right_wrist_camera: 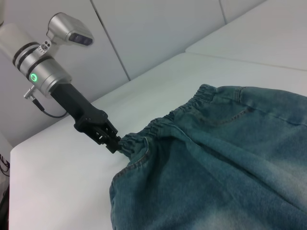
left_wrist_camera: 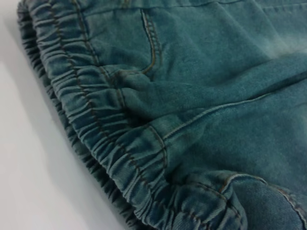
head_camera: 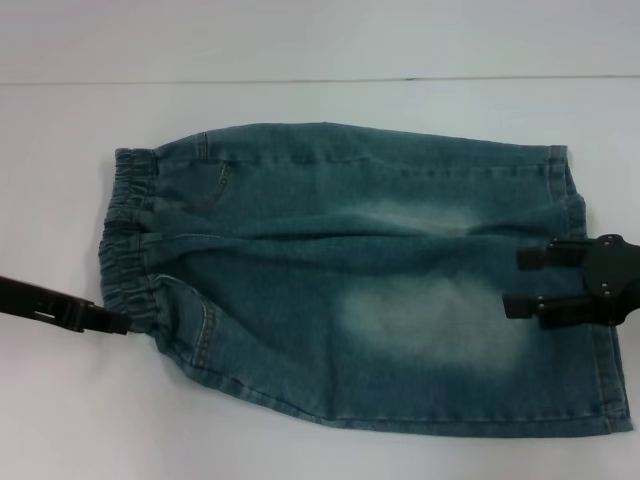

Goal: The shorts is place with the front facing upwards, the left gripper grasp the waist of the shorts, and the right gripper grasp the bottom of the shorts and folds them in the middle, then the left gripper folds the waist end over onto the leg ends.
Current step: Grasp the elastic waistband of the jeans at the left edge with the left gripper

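While shorts (head_camera: 370,280) lie waist-left, hems-right, left gripper (head_camera: 118,324) sits part open at waist (head_camera: 130,240); right gripper (head_camera: 525,283) hovers spread above hems (head_camera: 600,330).

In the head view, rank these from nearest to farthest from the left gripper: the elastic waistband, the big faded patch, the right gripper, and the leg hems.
1. The elastic waistband, at the left gripper on the robot's left.
2. The big faded patch, mid-shorts, toward the right.
3. The right gripper and the leg hems, far right, are too close to call.

Overhead head view; close wrist views
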Controlling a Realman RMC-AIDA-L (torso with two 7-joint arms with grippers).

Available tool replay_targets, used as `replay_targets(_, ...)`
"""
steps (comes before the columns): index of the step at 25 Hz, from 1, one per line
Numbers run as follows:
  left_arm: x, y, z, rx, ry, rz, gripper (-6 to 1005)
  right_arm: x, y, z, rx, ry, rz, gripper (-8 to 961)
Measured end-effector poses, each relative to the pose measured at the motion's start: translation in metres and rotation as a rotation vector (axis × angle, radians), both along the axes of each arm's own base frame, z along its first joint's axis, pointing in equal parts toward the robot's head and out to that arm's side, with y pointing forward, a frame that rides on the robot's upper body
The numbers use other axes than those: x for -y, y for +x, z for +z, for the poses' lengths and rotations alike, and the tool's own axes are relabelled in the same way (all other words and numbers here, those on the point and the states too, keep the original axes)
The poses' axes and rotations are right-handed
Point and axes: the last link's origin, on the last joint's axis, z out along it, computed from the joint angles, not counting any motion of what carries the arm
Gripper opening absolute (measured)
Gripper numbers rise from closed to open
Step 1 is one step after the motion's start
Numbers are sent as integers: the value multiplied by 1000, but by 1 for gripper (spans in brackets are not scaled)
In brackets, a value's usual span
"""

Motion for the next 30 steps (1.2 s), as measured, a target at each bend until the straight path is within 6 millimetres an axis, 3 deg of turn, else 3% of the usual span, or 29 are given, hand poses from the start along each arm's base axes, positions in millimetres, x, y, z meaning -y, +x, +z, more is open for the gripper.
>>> replay_targets(21, -7, -2, -3, -13, 55, 5, 304, -1, 2, -2, 2, 7, -13, 914)
replay_targets(30, -5, -2, -7, -18, 46, -5, 88, -1, 4, -2, 4, 11, -18, 914)
